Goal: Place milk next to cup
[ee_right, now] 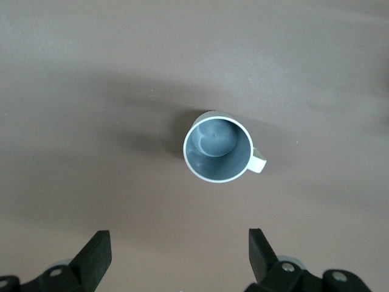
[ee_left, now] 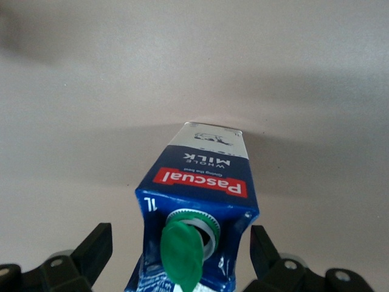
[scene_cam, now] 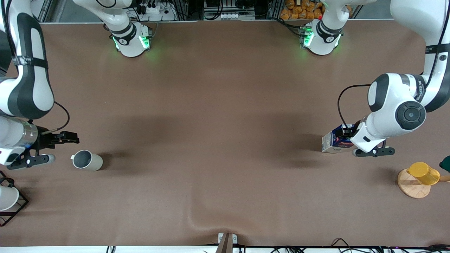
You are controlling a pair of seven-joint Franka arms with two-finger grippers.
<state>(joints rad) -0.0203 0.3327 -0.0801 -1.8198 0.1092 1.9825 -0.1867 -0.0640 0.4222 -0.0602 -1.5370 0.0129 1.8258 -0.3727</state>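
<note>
At the left arm's end of the bench (scene_cam: pixel 225 105), the left end effector (ee_left: pixel 176 255) straddles the milk (ee_left: pixel 197 213), fingers spread wide, apparently not touching it. A careless closing could tip the carton. Its label reads "Pascual", "WHOLE MILK", "1L". Over the cup (ee_right: pixel 217 146), well apart, the right end effector (ee_right: pixel 179 255) hangs open, empty.

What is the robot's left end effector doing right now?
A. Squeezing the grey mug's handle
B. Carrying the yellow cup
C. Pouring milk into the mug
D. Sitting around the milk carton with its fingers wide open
D. The left wrist view shows the left end effector with a finger on each side of the milk carton, with gaps showing, so it is not clamped yet.
</note>
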